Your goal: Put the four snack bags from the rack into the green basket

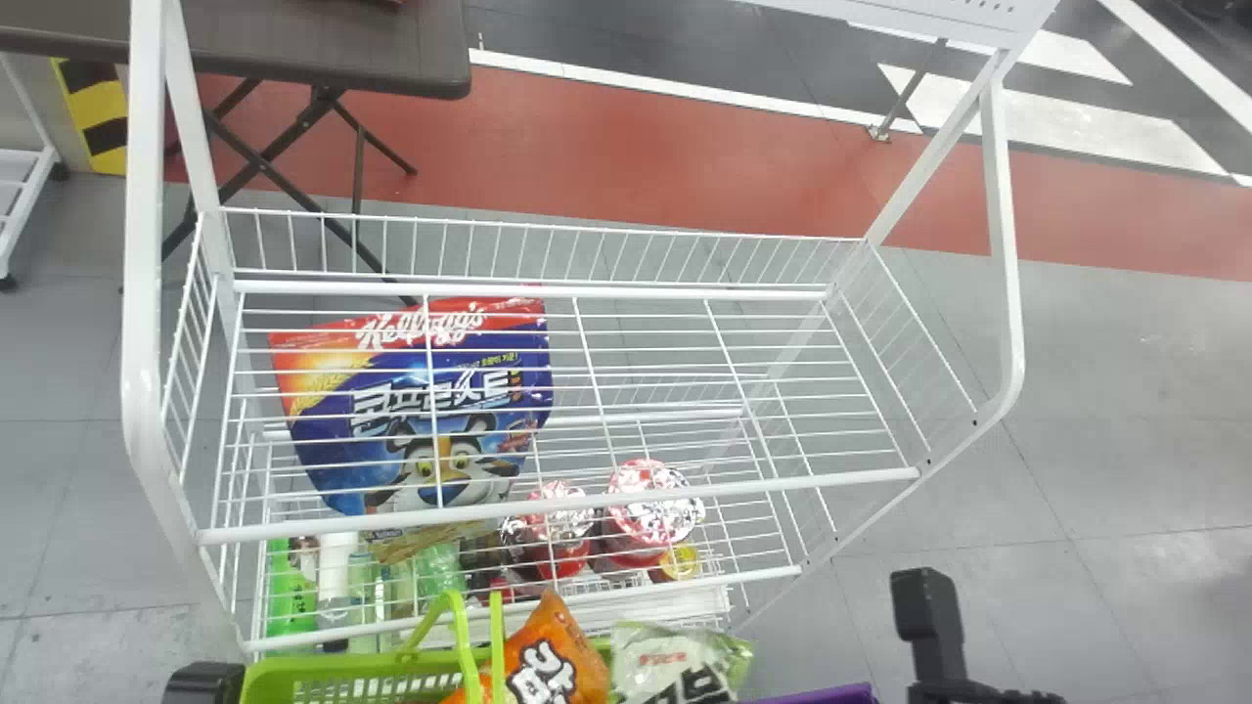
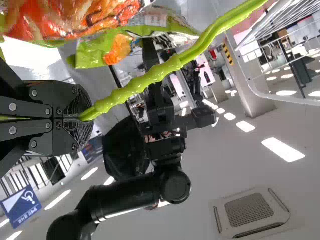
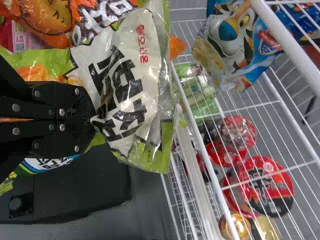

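Note:
At the head view's bottom edge is the green basket (image 1: 352, 680). Part of my left gripper (image 1: 202, 682) shows at its left; in the left wrist view, my left gripper (image 2: 82, 117) is shut on the basket's green handle (image 2: 150, 75). Part of my right gripper (image 1: 927, 626) shows right of the basket. My right gripper (image 3: 92, 120) is shut on the edge of a white-and-green snack bag (image 3: 125, 80), which overlaps the basket's right part in the head view. An orange snack bag (image 1: 558, 660) stands beside it. A blue-and-red tiger bag (image 1: 421, 411) leans on the rack (image 1: 558, 508).
Cup noodles (image 1: 646, 508) and green bottles (image 1: 290, 596) are on the rack's lower level. Behind the rack at the left stands a dark folding table (image 1: 323, 49). A purple edge (image 1: 822, 694) shows right of the basket. Below my right gripper is a black box-like surface (image 3: 80, 185).

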### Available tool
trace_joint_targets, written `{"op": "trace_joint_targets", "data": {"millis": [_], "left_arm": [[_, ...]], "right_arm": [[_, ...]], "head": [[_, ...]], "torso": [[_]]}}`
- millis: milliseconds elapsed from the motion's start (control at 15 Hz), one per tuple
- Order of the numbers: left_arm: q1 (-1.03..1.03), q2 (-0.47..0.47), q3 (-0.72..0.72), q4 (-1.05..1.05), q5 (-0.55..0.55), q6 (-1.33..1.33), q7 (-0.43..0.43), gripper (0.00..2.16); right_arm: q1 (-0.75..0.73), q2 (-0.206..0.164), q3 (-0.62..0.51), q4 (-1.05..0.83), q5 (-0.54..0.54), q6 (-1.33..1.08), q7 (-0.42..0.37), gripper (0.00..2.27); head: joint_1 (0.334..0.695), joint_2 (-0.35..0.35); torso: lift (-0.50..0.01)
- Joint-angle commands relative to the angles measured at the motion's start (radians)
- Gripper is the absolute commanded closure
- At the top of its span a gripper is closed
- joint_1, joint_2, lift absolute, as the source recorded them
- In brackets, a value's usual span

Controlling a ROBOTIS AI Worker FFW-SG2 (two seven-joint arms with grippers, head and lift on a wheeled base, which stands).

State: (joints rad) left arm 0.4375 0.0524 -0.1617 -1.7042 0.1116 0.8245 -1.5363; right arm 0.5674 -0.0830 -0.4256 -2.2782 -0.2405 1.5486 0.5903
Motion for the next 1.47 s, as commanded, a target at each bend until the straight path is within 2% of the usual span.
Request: {"op": "trace_joint_targets", "data": {"millis": [0, 267, 467, 800, 1000, 1067, 1133, 1200, 1267, 1333, 1400], "left_arm": [[0.000, 0.001, -0.002, 0.000, -0.001, 0.000, 0.001, 2.13], [0.000, 0.003, 0.001, 0.000, 0.000, 0.000, -0.004, 2.13], [0.000, 0.001, -0.007, 0.000, -0.001, 0.000, -0.004, 2.13], [0.009, 0.003, -0.002, 0.000, -0.001, -0.003, -0.005, 2.13], [0.010, 0.003, -0.001, 0.000, -0.001, -0.009, -0.005, 2.13], [0.010, 0.001, 0.001, 0.000, 0.000, -0.009, -0.004, 2.13], [0.006, 0.001, -0.002, 0.000, -0.001, -0.009, -0.002, 2.13], [0.003, 0.001, -0.004, 0.002, -0.001, -0.009, 0.001, 2.13], [0.001, 0.001, -0.005, 0.002, -0.001, -0.009, 0.001, 2.13], [-0.003, 0.001, -0.005, 0.002, -0.001, -0.006, 0.002, 2.13], [-0.006, 0.000, -0.007, 0.003, -0.001, -0.006, 0.002, 2.13]], "right_arm": [[-0.015, 0.028, 0.050, 0.000, -0.008, 0.024, -0.001, 2.22], [-0.023, 0.046, 0.122, 0.000, -0.042, 0.024, -0.027, 2.22], [-0.037, 0.084, 0.176, 0.006, -0.057, 0.024, -0.056, 2.21], [-0.038, 0.084, 0.200, 0.052, -0.166, 0.024, -0.081, 2.20], [-0.031, 0.084, 0.168, 0.074, -0.161, 0.024, -0.061, 2.13], [-0.026, 0.083, 0.146, 0.074, -0.161, 0.024, -0.043, 2.02], [-0.017, 0.075, 0.116, 0.071, -0.163, 0.024, -0.009, 1.76], [-0.009, 0.074, 0.077, 0.059, -0.163, 0.024, 0.028, 1.14], [-0.003, 0.074, 0.047, 0.043, -0.164, 0.024, 0.046, 0.30], [-0.003, 0.066, 0.014, 0.031, -0.166, 0.024, 0.065, 0.00], [-0.001, 0.057, -0.012, 0.020, -0.168, 0.024, 0.075, 0.00]], "head": [[0.695, -0.350], [0.695, -0.350], [0.695, -0.350], [0.695, -0.350], [0.695, -0.350], [0.695, -0.350], [0.695, -0.350], [0.695, -0.350], [0.695, -0.350], [0.695, -0.350], [0.695, -0.350]], "torso": [[-0.006], [-0.006], [-0.006], [-0.006], [-0.006], [-0.006], [-0.006], [-0.006], [-0.006], [-0.006], [-0.006]]}}
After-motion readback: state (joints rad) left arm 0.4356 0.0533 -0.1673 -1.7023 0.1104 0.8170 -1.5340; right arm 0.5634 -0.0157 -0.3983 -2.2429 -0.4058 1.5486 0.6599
